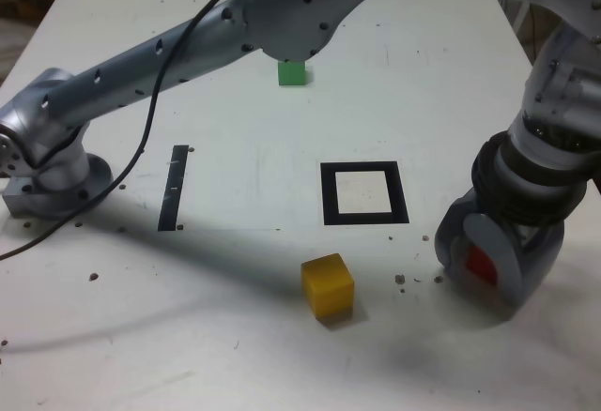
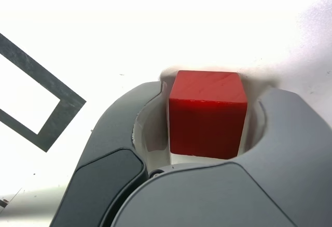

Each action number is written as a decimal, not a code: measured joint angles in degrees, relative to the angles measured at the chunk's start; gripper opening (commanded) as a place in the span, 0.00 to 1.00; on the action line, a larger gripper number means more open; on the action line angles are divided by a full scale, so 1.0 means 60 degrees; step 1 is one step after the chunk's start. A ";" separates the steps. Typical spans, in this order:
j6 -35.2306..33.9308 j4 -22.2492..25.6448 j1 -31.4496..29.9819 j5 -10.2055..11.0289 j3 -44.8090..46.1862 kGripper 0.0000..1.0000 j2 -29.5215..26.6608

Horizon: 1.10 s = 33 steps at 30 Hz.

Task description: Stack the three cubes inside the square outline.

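Note:
A red cube [image 1: 482, 264] [image 2: 207, 115] rests on the white table at the exterior view's right, between the jaws of my gripper [image 1: 479, 266] [image 2: 207, 89]. The jaws stand close on either side of it; I cannot make out whether they touch it. The square outline [image 1: 329, 195] [image 2: 62, 108] lies apart from the gripper, toward the exterior view's left. Nearer the front edge sits a yellow cube [image 1: 327, 286]. A green cube [image 1: 292, 73] stands farther back, partly hidden by the arm.
A narrow black strip [image 1: 174, 188] lies left of the outline in the exterior view. The arm's base [image 1: 47, 176] sits at the far left with a black cable [image 1: 155, 101] trailing over the table. Small dark specks dot the white table [image 1: 235, 364].

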 measured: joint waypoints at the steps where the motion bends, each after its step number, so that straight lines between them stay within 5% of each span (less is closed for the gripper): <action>1: -0.0004 0.0000 0.0000 0.0018 -0.0007 0.22 0.0009; 19: -0.0307 0.0045 0.0001 0.0345 0.0644 0.15 -0.0464; 29: -0.3283 0.0018 0.0340 0.0552 0.3776 0.16 -0.2683; 33: -0.4284 -0.0680 0.0693 0.0582 0.5101 0.16 -0.3628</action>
